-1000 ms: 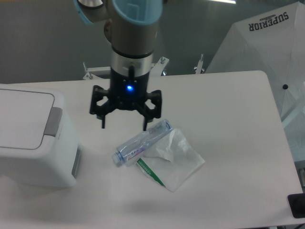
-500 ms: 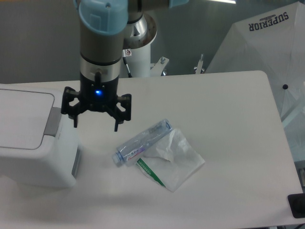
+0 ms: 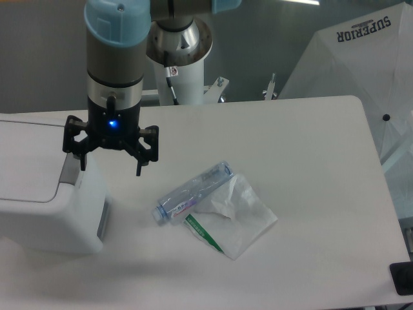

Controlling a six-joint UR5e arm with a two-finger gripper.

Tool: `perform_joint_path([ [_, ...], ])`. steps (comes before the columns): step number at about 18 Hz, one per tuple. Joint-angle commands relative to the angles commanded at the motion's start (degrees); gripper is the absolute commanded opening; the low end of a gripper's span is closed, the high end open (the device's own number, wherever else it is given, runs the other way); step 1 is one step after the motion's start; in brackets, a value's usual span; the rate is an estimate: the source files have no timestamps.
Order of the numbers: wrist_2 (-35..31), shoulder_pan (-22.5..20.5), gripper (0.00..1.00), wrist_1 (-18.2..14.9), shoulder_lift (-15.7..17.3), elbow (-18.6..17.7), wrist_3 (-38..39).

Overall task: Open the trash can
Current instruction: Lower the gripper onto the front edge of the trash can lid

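My fingers (image 3: 110,166) are spread wide, empty, above the right edge of the trash can (image 3: 40,187), lid shut. Bottle (image 3: 192,192) lies on bench (image 3: 303,168).

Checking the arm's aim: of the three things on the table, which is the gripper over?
The trash can, the large white bin at the table's left edge. The open gripper hangs above its right side; the clear bottle and plastic bag lie farther right.

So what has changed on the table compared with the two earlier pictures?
The open two-finger gripper moved left, from above the clear plastic bottle to the right edge of the large white plastic trash can. It holds nothing. Trash can, bottle and white plastic bag stayed in place.
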State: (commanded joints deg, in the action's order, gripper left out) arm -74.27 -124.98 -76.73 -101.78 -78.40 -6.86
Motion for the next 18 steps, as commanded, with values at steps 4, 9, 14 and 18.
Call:
perform_joint_path([
  [4, 0.1, 0.6, 1.0, 0.2, -0.4, 0.2, -0.1],
  [9, 0.1, 0.7, 1.0, 1.2, -0.4, 0.1, -0.3],
  [14, 0.1, 0.7, 1.0, 1.2, -0.4, 0.0, -0.3],
  [18, 0.1, 0.7, 1.0, 1.2, -0.4, -0.2, -0.3],
])
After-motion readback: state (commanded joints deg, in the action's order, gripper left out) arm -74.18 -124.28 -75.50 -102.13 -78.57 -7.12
